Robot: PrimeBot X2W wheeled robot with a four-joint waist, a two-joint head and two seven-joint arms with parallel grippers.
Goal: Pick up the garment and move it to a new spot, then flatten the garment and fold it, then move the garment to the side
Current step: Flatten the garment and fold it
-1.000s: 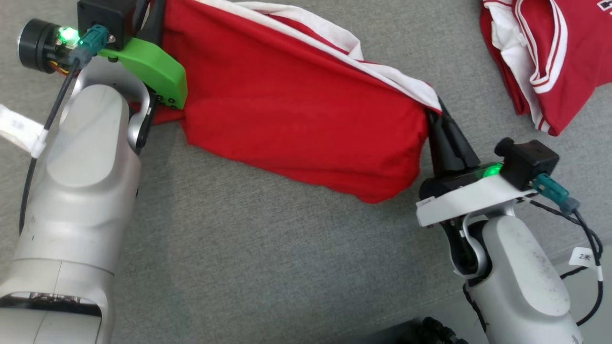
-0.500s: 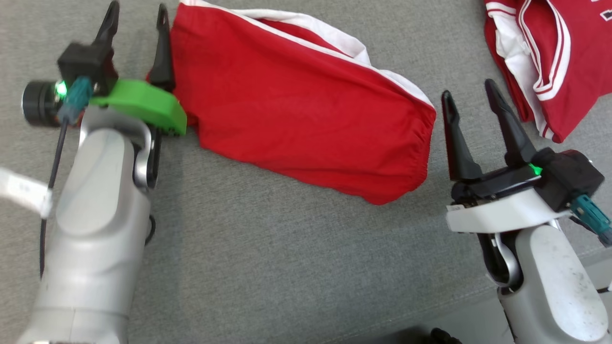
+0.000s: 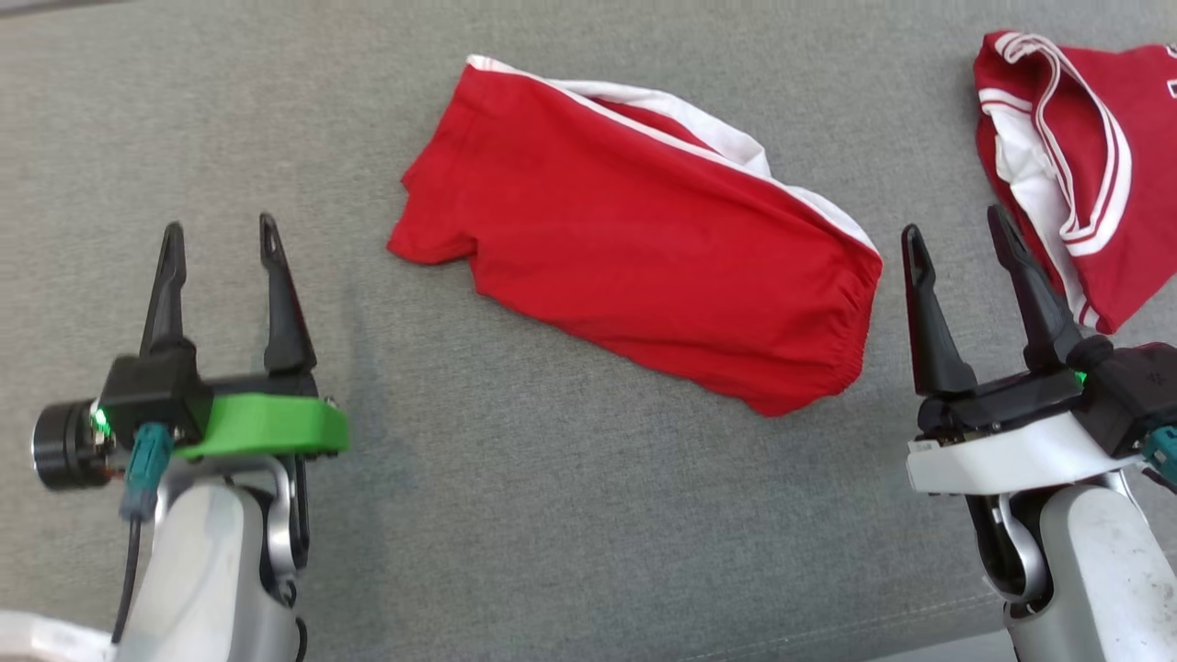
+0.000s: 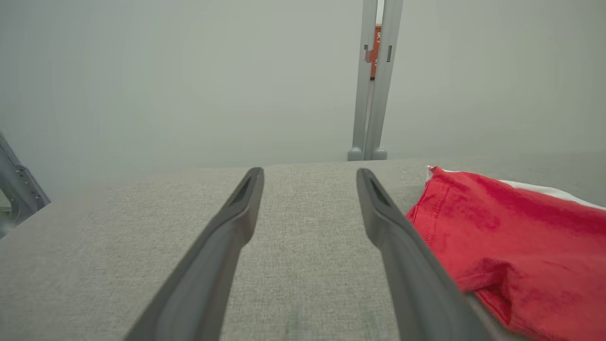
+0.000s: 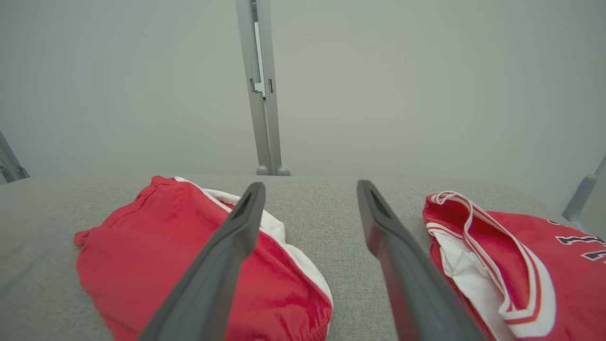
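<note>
- The grey cloth-covered tabletop carries everything, and its weave looks rough enough to drag on thin cloth.
- The red shorts, the garment of my task, lie slanted in the far middle of it, between my two arms. They are rather flat, and I think one leg lies over the other.
- A red jersey with white trim is crumpled at the far right, apart from the shorts. I judge it is not my work now.
- My left gripper hovers well apart from the shorts on their left, jaws spread wide and holding nothing.
- My right gripper stands just beside the right end of the shorts, jaws also spread and empty.
- The shorts look light, thin and limp. I expect they will sag and lose their shape when lifted at one point only, so two holds far apart are better.
- The gathered waistband at the right end is the thickest edge, a sure pinch for my right jaws.
- The leg hem at the left end is stitched double, a good pinch for my left jaws.
- The white stripe along the far edge looks smooth and could slip.
</note>
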